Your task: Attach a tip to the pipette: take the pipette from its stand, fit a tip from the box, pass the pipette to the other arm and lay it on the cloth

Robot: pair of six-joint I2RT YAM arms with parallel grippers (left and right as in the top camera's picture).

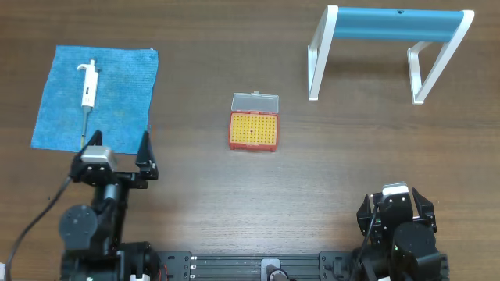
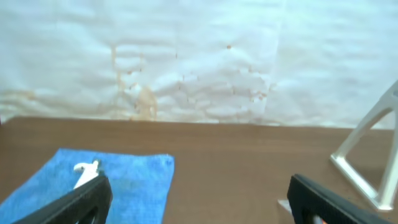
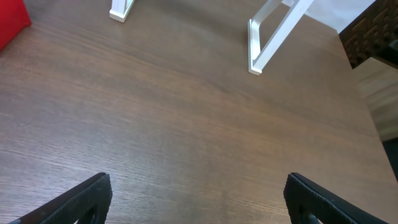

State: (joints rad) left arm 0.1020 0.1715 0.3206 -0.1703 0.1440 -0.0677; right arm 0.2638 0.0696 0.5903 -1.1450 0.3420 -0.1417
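Observation:
A white pipette (image 1: 87, 90) with a tip on it lies on the blue cloth (image 1: 117, 86) at the far left of the table; its top end (image 2: 87, 172) shows on the cloth (image 2: 134, 180) in the left wrist view. My left gripper (image 1: 117, 156) sits just in front of the cloth's near edge, open and holding nothing. The red tip box (image 1: 254, 122), lid open, holds yellow tips at the table's middle. The blue and white stand (image 1: 391, 47) at the far right is bare. My right gripper (image 1: 394, 204) rests open near its base.
One white leg of the stand (image 2: 367, 162) shows at the edge of the left wrist view, two legs (image 3: 267, 37) in the right wrist view. A pale wall (image 2: 199, 62) rises behind the table. Bare wood (image 1: 312, 195) lies between the arms.

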